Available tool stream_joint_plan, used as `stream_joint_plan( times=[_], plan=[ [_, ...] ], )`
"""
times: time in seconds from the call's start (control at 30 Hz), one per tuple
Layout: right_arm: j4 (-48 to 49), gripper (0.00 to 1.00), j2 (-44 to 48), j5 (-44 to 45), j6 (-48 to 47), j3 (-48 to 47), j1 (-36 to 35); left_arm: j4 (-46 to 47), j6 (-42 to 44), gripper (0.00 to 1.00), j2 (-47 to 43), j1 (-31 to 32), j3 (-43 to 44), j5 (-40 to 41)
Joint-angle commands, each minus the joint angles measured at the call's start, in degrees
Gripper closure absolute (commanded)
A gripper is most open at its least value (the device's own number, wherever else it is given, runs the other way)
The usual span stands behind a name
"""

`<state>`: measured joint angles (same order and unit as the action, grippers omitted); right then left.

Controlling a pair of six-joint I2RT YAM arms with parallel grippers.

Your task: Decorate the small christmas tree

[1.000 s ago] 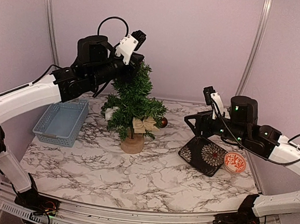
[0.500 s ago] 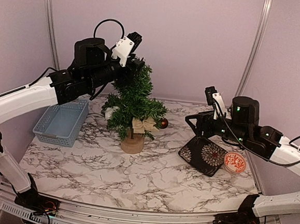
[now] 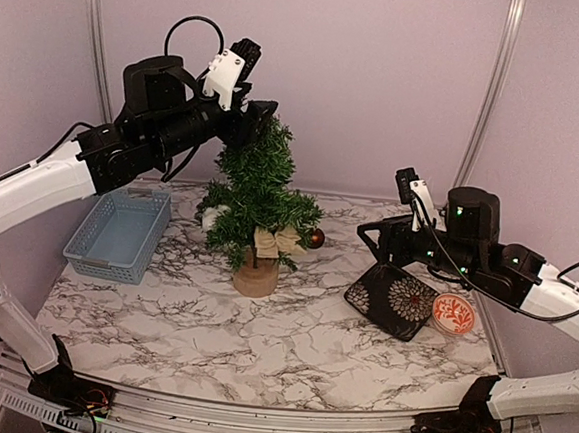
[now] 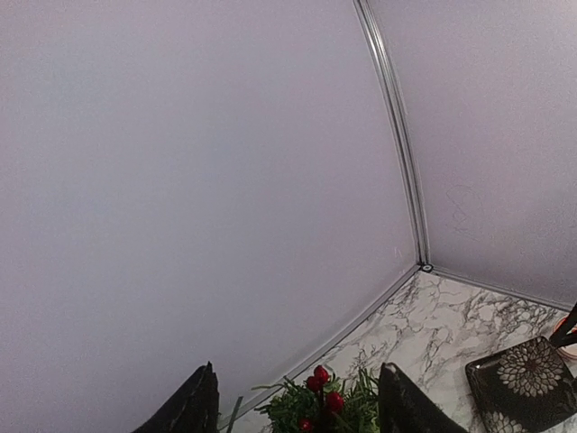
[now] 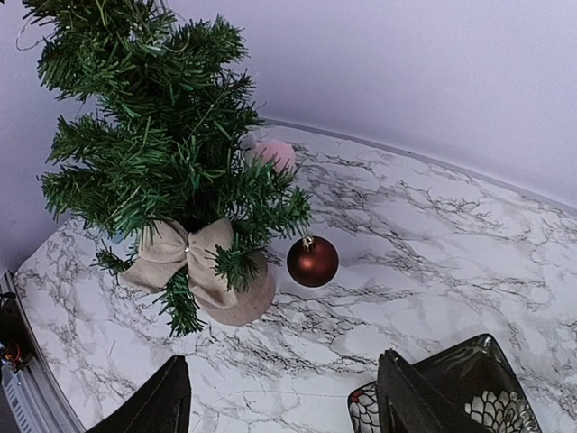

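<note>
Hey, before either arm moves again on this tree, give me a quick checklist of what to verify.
1. Tree standing upright: ok.
2. Left gripper open, fingers apart from the berry sprig: ok.
3. Right gripper open, nothing in it: ok.
4. Bow seated on the tree: ok.
5. Red ball hooked firmly on its branch: cannot tell.

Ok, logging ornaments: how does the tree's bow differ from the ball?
The bow is tan fabric; the ball is dark red and glossy. On the small christmas tree, the bow sits close to the trunk; the ball dangles from a branch tip. Both hang low.
</note>
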<state>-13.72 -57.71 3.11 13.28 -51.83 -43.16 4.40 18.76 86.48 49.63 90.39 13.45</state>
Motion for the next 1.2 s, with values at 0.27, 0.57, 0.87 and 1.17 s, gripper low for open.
stream_joint_plan(
  times=[0.27, 0.57, 0.87, 1.17],
  plan=[
    [2.0, 0.30, -0.8, -0.3, -1.6, -2.5, 0.3, -1.7, -5.9, 0.37, -7.5, 0.1, 1.4, -5.5],
    [1.0, 0.06, -1.7, -2.2, -3.6, -5.2, 0.3, -7.1, -18.1, 0.30, -19.6, -4.9, -9.1, 3.0],
    [-1.3, 0.01, -2.3, -3.5, -3.4, -7.1, 3.6, -11.9, -32.6, 0.20, -28.8, -17.4, -23.0, 5.5],
    [-3.6, 0.01, -5.9, -12.2, 2.0, -6.3, 14.9, -22.7, -41.1, 0.01, -24.2, -23.0, -29.5, -5.7]
  ],
)
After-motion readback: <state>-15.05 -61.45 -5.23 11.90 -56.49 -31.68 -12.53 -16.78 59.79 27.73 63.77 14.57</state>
